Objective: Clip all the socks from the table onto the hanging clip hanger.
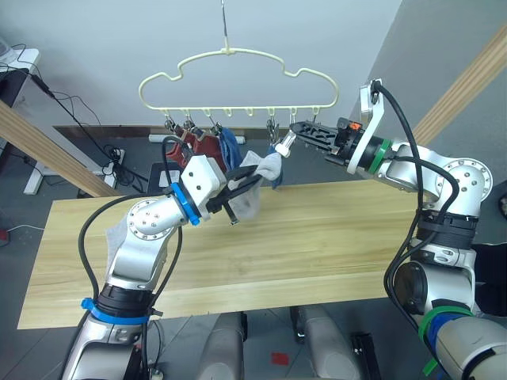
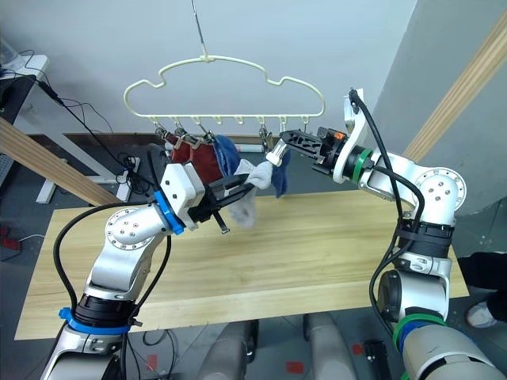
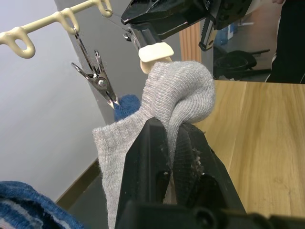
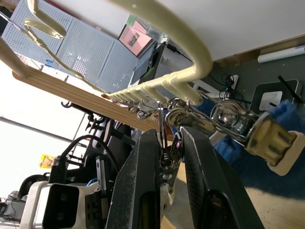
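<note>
Soft light-grey knit ankle sock [image 1: 265,168] pinched in the black two-fingered left gripper [image 3: 172,143], bunched toe up and just beside the small metal clip [image 2: 275,153] pressed between the black fingers of the right gripper [image 1: 295,131]. Clip dangling from the cream-yellow wavy wire hanger [image 1: 238,79], above the far edge of the pale plank table [image 1: 317,237]; rust-red [image 1: 207,148] and blue [image 1: 230,145] socks already clipped alongside. Left arm the nearer carrier, sock's long axis drooping toward the table, so likely only a short lift into the clip.

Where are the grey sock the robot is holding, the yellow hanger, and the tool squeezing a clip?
grey sock [image 3: 178,90], left wrist view, on its bunched top.
clip hanger [image 1: 230,54], left eye view, on the wavy top wire.
right tool [image 1: 299,131], left eye view, at its fingertips.
</note>
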Controlling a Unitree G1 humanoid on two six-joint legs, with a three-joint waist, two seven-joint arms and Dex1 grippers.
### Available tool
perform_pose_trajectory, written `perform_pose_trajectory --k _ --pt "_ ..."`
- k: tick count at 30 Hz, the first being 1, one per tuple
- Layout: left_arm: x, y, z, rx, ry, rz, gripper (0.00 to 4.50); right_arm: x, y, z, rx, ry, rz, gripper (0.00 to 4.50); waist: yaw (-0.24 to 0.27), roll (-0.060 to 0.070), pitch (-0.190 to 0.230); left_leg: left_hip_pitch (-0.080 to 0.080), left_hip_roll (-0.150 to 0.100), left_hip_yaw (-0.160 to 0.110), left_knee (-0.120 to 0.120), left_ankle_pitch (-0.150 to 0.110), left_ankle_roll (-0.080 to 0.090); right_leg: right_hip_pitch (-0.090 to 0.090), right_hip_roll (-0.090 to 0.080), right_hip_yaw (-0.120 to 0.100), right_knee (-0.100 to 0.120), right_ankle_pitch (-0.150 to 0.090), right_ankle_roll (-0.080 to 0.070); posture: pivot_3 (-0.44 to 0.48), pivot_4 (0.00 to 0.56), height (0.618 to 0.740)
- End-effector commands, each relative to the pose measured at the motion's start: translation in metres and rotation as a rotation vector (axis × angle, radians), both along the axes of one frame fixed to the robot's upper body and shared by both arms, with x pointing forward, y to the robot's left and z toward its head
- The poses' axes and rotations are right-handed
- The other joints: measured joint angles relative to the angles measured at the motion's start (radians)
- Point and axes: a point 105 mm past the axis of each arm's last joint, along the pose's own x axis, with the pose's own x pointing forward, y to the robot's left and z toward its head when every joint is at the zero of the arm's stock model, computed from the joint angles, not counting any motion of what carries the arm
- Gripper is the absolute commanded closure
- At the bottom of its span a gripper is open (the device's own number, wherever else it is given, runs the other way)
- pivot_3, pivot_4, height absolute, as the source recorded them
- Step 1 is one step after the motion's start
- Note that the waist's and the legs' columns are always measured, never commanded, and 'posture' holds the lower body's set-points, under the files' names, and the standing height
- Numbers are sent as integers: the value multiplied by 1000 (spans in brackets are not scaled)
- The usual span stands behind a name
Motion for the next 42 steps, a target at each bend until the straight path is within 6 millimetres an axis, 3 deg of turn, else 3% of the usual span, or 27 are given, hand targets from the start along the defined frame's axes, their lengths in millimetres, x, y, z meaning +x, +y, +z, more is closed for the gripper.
perform_pose_trajectory --k 1,24,35,39,42 --pt "-3 -1 10 -17 -48 -6 4208 -6 2 10 20 -38 22 3854 0 0 0 0 0 0 0 0 0 0 0 0 0 0 0 8 380 740" --pt "2 -4 12 -18 -74 10 4208 -12 7 8 11 -35 47 3854 0 0 0 0 0 0 0 0 0 0 0 0 0 0 0 17 359 740" --pt "2 -4 12 -22 -69 10 4231 -14 8 7 8 -38 65 132 0 0 0 0 0 0 0 0 0 0 0 0 0 0 0 16 367 740" --pt "1 -4 12 -21 -68 9 4231 -15 6 5 -1 -38 55 37 0 0 0 0 0 0 0 0 0 0 0 0 0 0 0 19 367 740" --pt "1 -4 9 -27 -40 15 4231 -23 -16 -3 -130 -95 4 37 4 0 0 0 0 0 0 0 0 0 0 0 0 0 0 23 369 740"
